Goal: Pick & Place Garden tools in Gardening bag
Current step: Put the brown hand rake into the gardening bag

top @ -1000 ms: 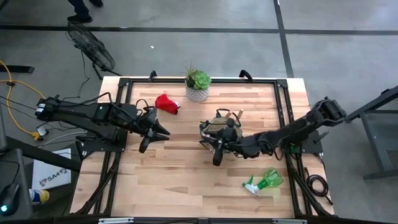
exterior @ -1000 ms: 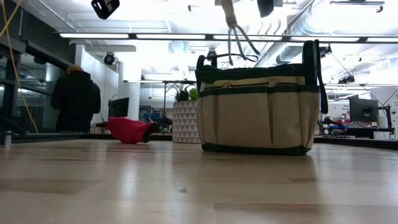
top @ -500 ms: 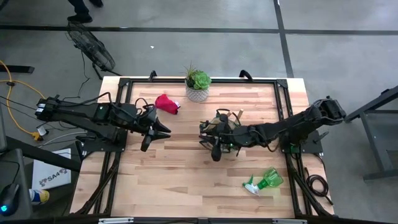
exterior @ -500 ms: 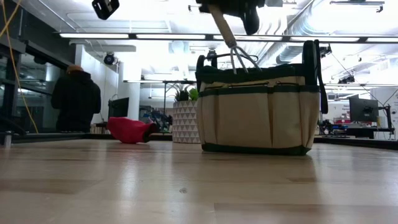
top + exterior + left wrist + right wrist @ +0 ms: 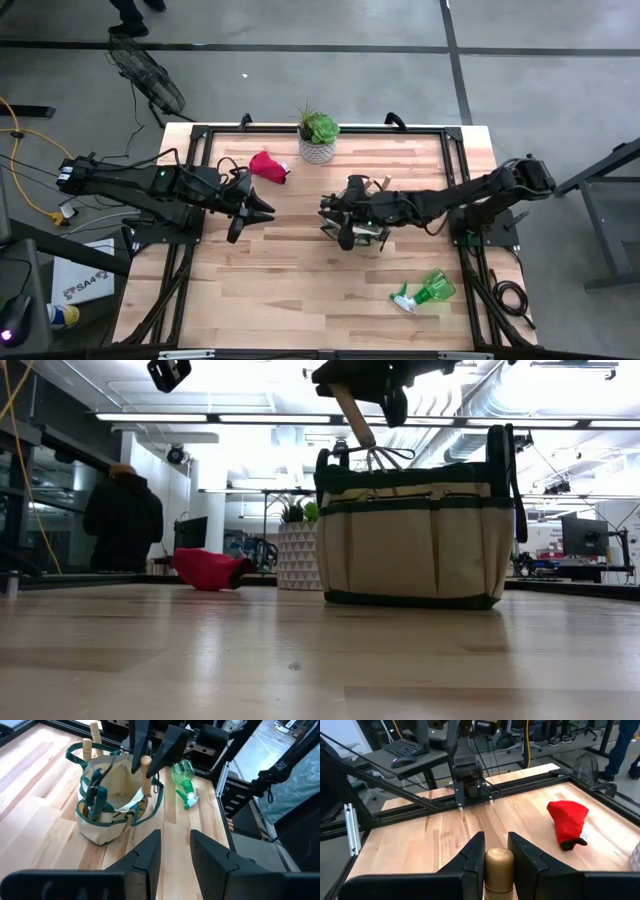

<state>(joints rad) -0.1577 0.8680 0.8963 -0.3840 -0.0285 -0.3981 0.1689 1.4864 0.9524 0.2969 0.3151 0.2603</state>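
Above the middle of the table, the right gripper [image 5: 347, 238] hangs over the gardening bag [image 5: 352, 212], its fingers [image 5: 470, 857] clamped on the wooden handle of one small hand rake [image 5: 372, 452]. The rake hangs tilted beneath the gripper, its metal tines already at the bag's dark rim, partly below it in the low view. From the left wrist view the handle [image 5: 145, 772] stands inside the bag's opening, gripped from above.

One bag stands on the table [image 5: 300, 290], directly under the right gripper. Inside it, two more wooden handles [image 5: 91, 737] poke up at the side away from the left gripper, and a dark teal-handled tool [image 5: 95, 795], probably shears, leans against the inner wall; I cannot tell whether there is one pair or two.

One green spray bottle [image 5: 425, 292] lies on its side, on the table's front side, well apart from the bag. One red glove [image 5: 268, 166] lies between the two grippers toward the table's far edge, just beside one white plant pot [image 5: 317, 150] holding a green succulent.

The left gripper [image 5: 250, 213] hovers well apart from the bag, its fingers [image 5: 147, 855] set a narrow gap apart and holding nothing. One person [image 5: 122, 520] in dark clothes stands in the room beyond the table.
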